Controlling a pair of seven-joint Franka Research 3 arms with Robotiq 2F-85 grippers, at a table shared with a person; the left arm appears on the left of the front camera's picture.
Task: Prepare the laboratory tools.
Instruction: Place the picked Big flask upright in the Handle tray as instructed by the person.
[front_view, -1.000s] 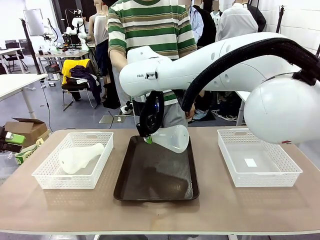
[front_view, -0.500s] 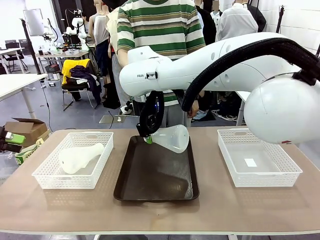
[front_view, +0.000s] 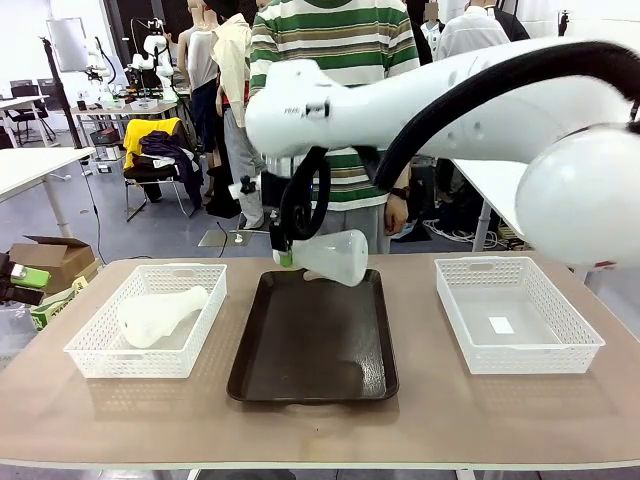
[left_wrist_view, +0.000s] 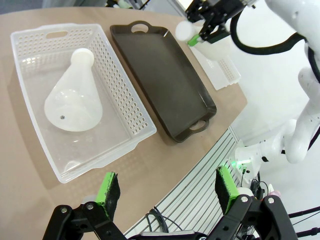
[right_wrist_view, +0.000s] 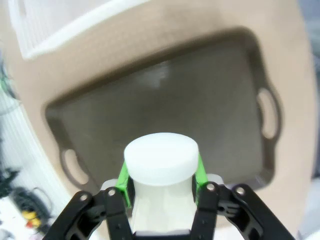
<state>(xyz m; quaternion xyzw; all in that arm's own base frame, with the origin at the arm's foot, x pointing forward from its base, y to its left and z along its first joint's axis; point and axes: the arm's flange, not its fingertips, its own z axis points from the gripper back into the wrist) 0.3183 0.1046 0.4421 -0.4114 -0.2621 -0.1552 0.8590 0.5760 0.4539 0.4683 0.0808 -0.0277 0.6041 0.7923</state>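
One frosted-white conical flask (front_view: 335, 257) hangs tilted on its side above the far end of the dark brown tray (front_view: 313, 345), and my right gripper (front_view: 285, 253) is shut on its neck. In the right wrist view the flask's neck (right_wrist_view: 161, 161) sits between the green pads, with the tray (right_wrist_view: 165, 115) below. The second flask (front_view: 160, 313) lies on its side in the left white basket (front_view: 105, 352); in the left wrist view the flask (left_wrist_view: 75, 97) lies in that basket (left_wrist_view: 130, 107). My left gripper (left_wrist_view: 167, 191) is open, high above the table's left end.
An empty white lattice basket (front_view: 575, 350) stands at the right. A person in a green-striped shirt (front_view: 335, 60) stands at the far side of the table, behind the right arm. Bare tabletop (front_view: 420, 415) runs along the near edge.
My right gripper has lifted the flask higher above the tray's far end and the arm has risen. The person has shifted slightly to the right.
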